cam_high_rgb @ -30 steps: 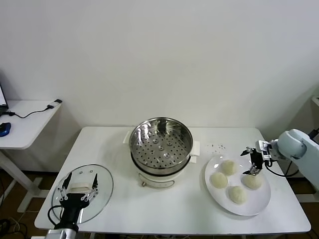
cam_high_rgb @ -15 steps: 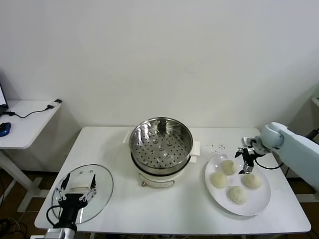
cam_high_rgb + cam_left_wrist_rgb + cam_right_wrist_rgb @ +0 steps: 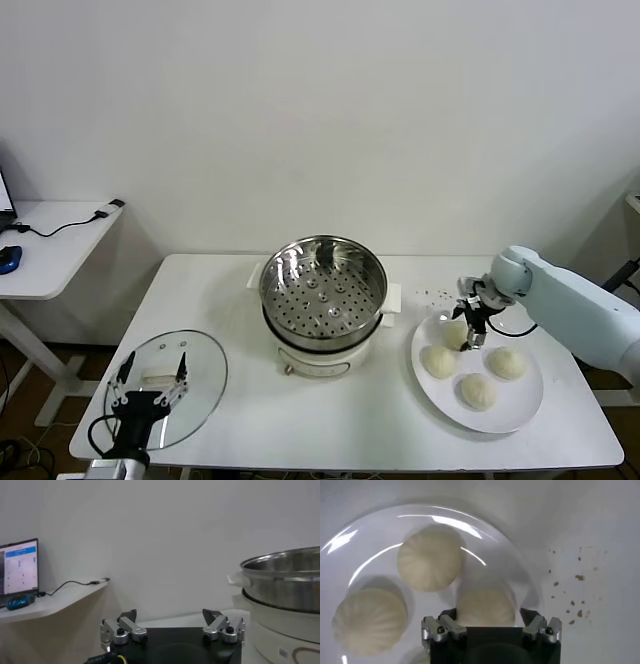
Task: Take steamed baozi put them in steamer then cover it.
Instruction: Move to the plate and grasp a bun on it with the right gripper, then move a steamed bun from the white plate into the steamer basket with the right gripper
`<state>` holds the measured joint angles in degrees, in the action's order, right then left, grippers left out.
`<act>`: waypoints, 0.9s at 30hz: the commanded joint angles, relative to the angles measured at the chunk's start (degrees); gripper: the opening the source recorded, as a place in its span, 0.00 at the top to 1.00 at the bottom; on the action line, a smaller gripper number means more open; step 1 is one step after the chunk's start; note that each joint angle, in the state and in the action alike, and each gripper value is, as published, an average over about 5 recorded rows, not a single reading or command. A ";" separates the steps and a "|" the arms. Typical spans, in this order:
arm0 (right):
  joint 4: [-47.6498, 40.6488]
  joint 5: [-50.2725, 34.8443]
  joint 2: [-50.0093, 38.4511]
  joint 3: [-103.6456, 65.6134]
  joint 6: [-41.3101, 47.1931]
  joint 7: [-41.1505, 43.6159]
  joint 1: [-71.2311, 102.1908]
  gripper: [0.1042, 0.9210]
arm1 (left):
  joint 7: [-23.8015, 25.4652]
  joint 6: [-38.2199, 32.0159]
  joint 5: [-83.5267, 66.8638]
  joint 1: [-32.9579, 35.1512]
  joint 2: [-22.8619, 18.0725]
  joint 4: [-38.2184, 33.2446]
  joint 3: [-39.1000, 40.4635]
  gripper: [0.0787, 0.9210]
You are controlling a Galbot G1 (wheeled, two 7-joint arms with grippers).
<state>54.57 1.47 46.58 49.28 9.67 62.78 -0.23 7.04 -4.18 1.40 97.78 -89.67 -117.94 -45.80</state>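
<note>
Several cream-white baozi lie on a white plate (image 3: pixel 522 408) at the table's right. My right gripper (image 3: pixel 466 332) is down over the rear baozi (image 3: pixel 485 607), and its open fingers stand on either side of the bun, close to it. Three more buns (image 3: pixel 429 560) (image 3: pixel 367 620) lie beside it. The shiny perforated steamer (image 3: pixel 322 290) stands mid-table on its white pot base, with nothing in it. The glass cover (image 3: pixel 200 395) lies flat at the front left. My left gripper (image 3: pixel 152 372) hovers open above the cover's white handle.
Dark crumbs (image 3: pixel 435 295) speckle the table between the steamer and the plate. A white side desk (image 3: pixel 50 250) with cables stands off the table's left. The steamer's rim (image 3: pixel 285 575) rises a little way from my left gripper.
My right gripper has swung left across the plate, from the right-hand bun to the rear one. The left gripper has sunk slightly over the cover.
</note>
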 commanded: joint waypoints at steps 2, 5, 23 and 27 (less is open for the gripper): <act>-1.27 0.21 1.46 1.06 -0.02 0.08 -0.55 0.25 | 0.00 0.05 -0.09 -0.02 0.02 0.03 -0.05 0.12; -0.88 0.07 0.85 1.16 -0.12 0.26 -0.54 0.28 | 0.00 0.09 -0.09 -0.06 0.04 -0.04 -0.06 0.12; 3.27 -3.80 2.91 18.17 -21.72 7.02 -29.14 0.31 | -0.04 0.62 -0.03 0.60 0.13 -0.61 0.47 0.12; 2.59 -3.62 8.47 23.73 -28.17 8.36 -38.33 0.31 | -0.06 0.81 0.01 0.65 0.04 -0.73 0.64 0.12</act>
<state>56.68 -1.09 51.37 64.41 -9.35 68.62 -24.98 6.97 -3.40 1.36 98.42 -89.55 -118.62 -45.17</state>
